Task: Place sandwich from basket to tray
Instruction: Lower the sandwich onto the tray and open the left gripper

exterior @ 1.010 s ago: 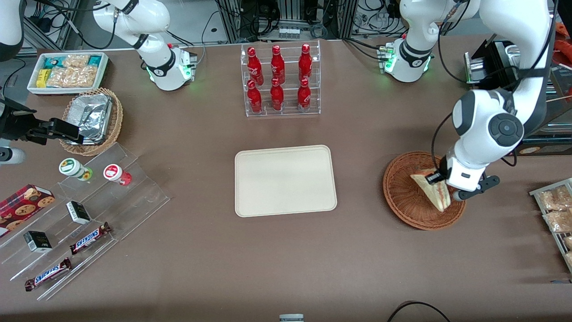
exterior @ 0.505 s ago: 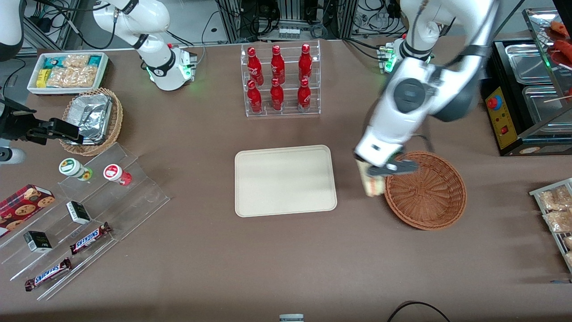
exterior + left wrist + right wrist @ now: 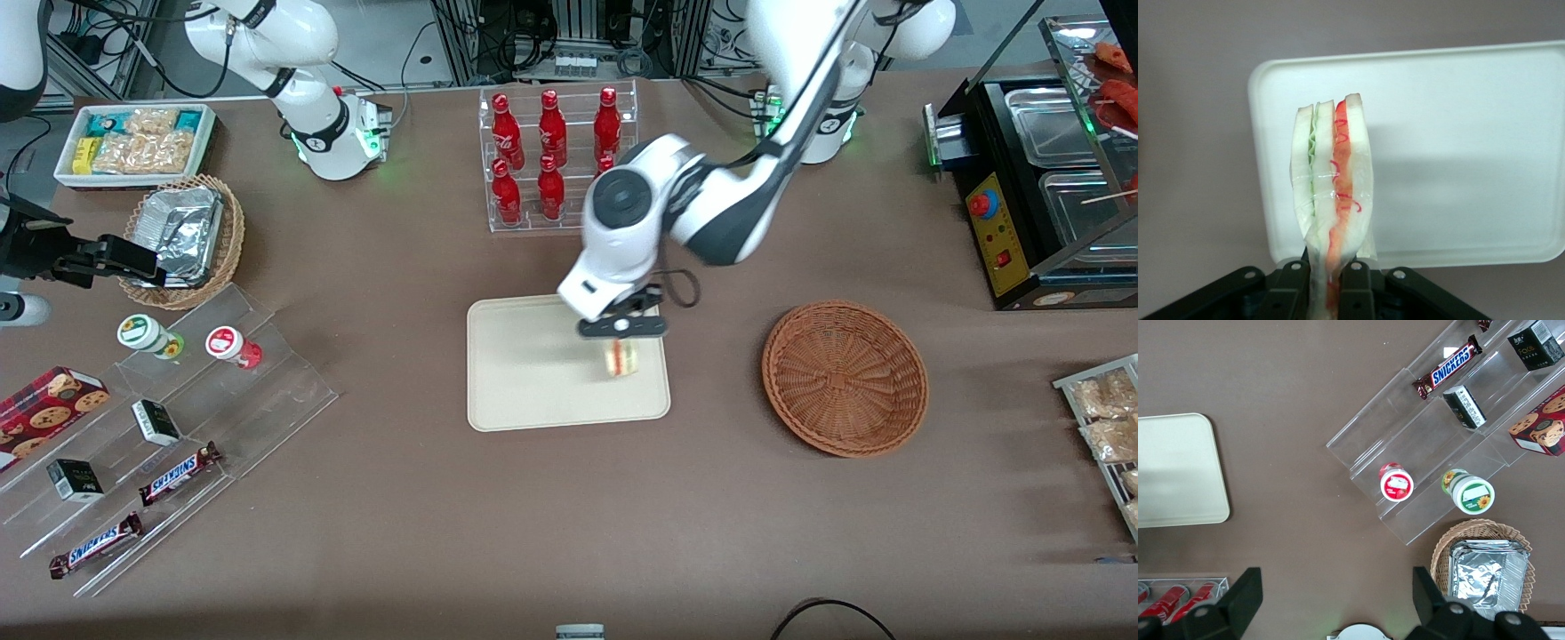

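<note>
The hand (image 3: 621, 338) hung over the tray (image 3: 524, 391), above the end of it toward the working arm, and was clamped on the sandwich (image 3: 621, 357). In the wrist view its two dark fingers (image 3: 1355, 288) pinched the sandwich (image 3: 1333, 200) at its narrow end, so the wedge stood on edge with the white bread slices outside and the green and red filling layers facing the camera. The sandwich was off the tray (image 3: 1458, 147), casting a soft shadow on the cream surface beneath it. The basket (image 3: 845, 378) sat on the brown table (image 3: 569, 516) beside the tray, toward the working arm's end, well apart from the hand, with nothing in it. A clear rack of red bottles (image 3: 556, 156) stood farther from the front camera than the tray.
</note>
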`<action>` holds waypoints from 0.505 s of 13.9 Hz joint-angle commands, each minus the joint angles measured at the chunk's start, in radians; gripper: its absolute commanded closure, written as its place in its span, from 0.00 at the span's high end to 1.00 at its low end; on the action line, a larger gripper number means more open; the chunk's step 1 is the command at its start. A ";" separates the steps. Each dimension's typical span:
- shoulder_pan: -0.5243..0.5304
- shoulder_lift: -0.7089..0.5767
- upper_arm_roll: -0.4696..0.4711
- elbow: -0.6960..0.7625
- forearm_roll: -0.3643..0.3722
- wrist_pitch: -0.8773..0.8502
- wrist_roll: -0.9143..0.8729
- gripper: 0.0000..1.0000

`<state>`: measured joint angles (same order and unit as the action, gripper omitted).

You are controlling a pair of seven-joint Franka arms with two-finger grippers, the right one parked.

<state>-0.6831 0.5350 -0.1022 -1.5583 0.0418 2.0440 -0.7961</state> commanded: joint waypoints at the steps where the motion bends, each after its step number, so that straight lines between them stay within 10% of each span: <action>1: -0.038 0.132 0.015 0.145 0.016 0.005 -0.028 0.00; 7: -0.098 0.223 0.018 0.144 0.023 0.145 -0.026 0.00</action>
<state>-0.7556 0.7236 -0.1008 -1.4515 0.0445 2.1831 -0.8038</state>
